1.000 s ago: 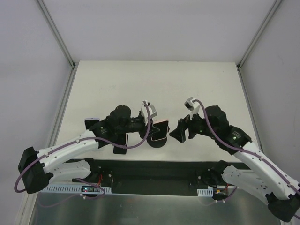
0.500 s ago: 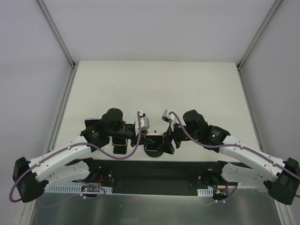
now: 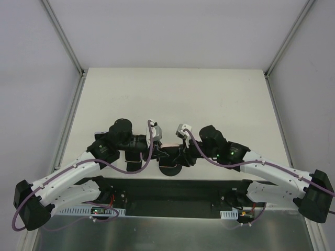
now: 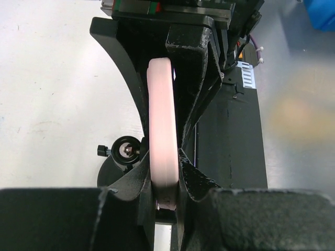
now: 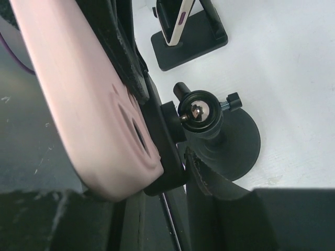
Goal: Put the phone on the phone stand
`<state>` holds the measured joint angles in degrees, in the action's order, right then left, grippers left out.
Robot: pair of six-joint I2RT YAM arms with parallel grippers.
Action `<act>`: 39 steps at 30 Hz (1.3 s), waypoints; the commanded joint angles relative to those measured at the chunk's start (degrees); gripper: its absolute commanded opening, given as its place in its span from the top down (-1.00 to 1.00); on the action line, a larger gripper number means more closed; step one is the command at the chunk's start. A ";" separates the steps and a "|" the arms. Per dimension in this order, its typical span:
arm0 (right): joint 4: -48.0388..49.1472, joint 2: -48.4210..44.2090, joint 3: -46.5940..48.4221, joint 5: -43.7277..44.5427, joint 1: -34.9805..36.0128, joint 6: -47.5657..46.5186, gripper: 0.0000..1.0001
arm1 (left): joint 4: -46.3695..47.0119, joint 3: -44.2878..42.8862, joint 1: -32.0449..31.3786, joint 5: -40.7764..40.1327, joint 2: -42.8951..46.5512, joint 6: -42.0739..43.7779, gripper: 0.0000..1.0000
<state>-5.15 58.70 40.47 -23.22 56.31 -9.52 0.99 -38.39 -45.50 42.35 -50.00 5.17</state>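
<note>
The pink phone [image 4: 161,120] stands edge-on between my left gripper's [image 4: 162,157] fingers, which are shut on it. In the top view the phone [image 3: 170,152] hangs just above the stand's round black base [image 3: 170,169], with the left gripper [image 3: 158,149] on its left and the right gripper [image 3: 181,155] on its right. The right wrist view shows the phone [image 5: 89,104] lying against the stand's black plate [image 5: 165,151] by the ball joint [image 5: 199,112]. My right gripper [image 5: 152,172] clamps phone and plate; one finger [image 5: 209,178] touches the plate, the other is hidden.
A second black stand [image 5: 188,39] holding another phone [image 5: 178,18] sits on the white table [image 3: 172,99] to the left. A black strip [image 3: 172,188] runs along the table's near edge, close beneath both grippers.
The right arm swung left to the phone and its jaws narrowed around it. The left gripper carried the phone slightly left and toward the near edge, over the stand.
</note>
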 commanded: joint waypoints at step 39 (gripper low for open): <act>-26.21 20.75 23.77 -10.45 -2.00 -18.51 0.99 | -11.80 1.13 0.41 -22.84 27.41 -13.43 -0.93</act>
<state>-17.89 78.30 59.35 -33.80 54.26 -21.32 -11.53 -37.71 -44.95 20.40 -24.14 -6.20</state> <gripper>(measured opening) 0.326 0.971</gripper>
